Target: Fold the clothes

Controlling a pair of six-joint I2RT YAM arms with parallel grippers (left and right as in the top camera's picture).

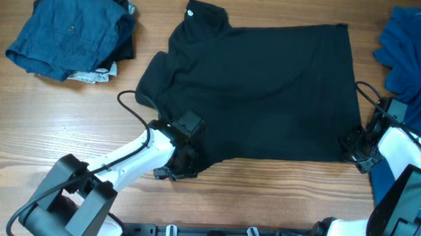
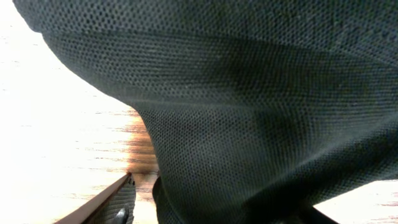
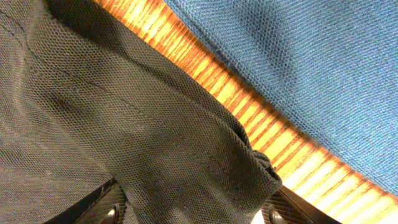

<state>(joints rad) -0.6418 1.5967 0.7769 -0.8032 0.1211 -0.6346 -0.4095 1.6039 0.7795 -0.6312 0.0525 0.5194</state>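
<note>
Here the black shirt (image 1: 259, 92) lies spread flat mid-desk (image 1: 65, 139). The left tool (image 1: 181, 163) is open at its near left corner, the right tool (image 1: 355, 149) at its near right corner.

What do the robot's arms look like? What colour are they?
Both the left arm and the right arm have smooth white shells with chunky black joints and thin black cables looping beside them. The left gripper and right gripper are black.
</note>
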